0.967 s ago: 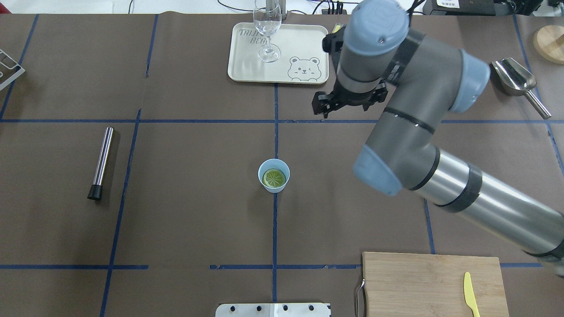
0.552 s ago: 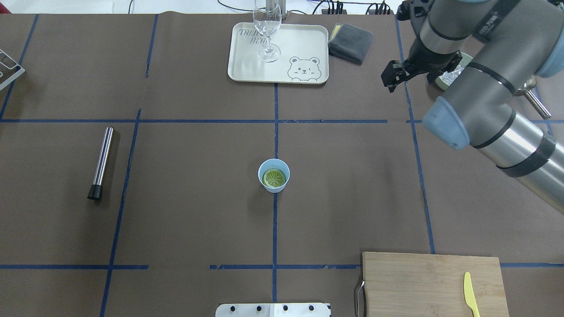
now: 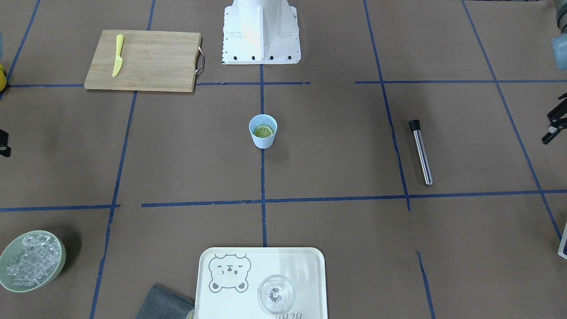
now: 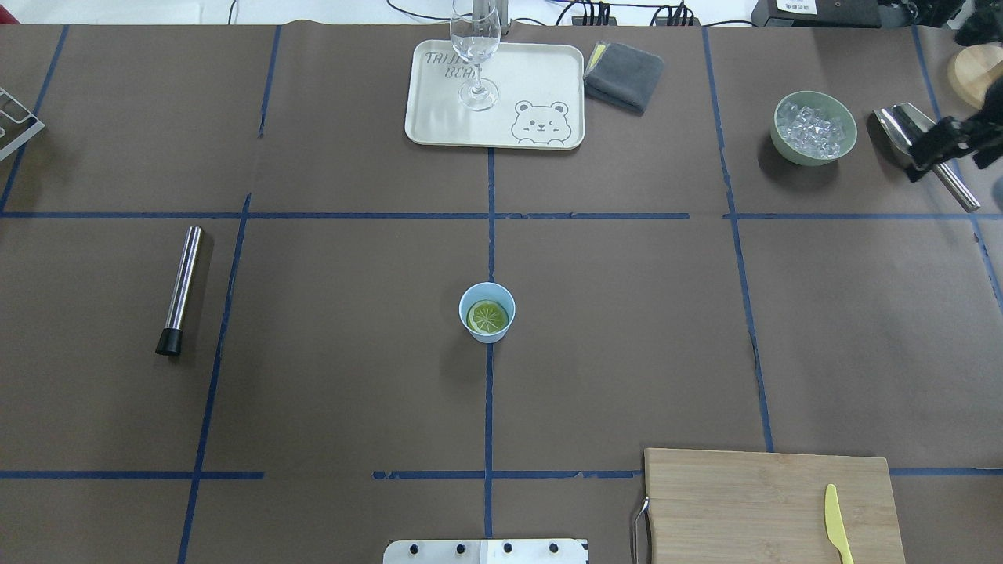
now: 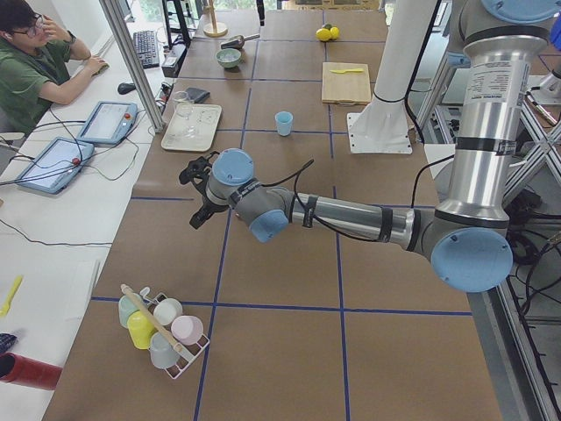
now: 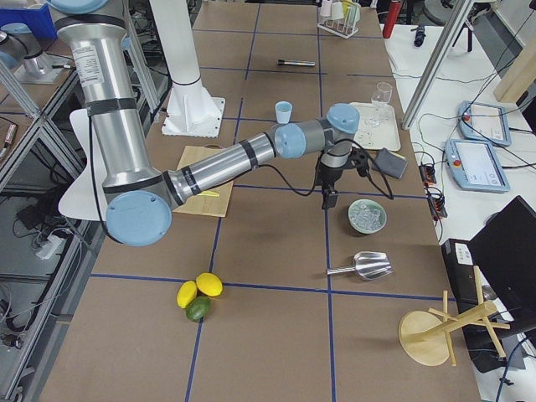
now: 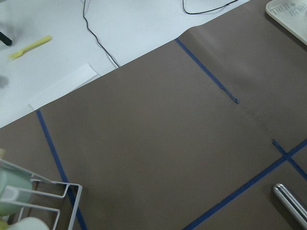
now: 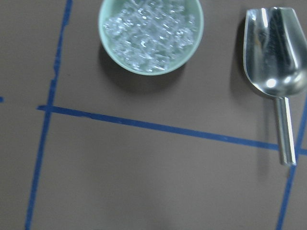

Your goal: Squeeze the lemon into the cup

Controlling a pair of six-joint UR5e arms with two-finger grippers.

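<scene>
The lemon [image 4: 487,317] is seen cut face up inside the cup [image 4: 468,299], which is stood upright at the middle of the table [image 4: 353,352], well apart from both arms. The left gripper [image 5: 197,193] is held spread and empty over the table's left end. The right gripper [image 4: 944,147] is held above the scoop [image 4: 893,124], near the ice bowl [image 4: 783,145]; it is open.
</scene>
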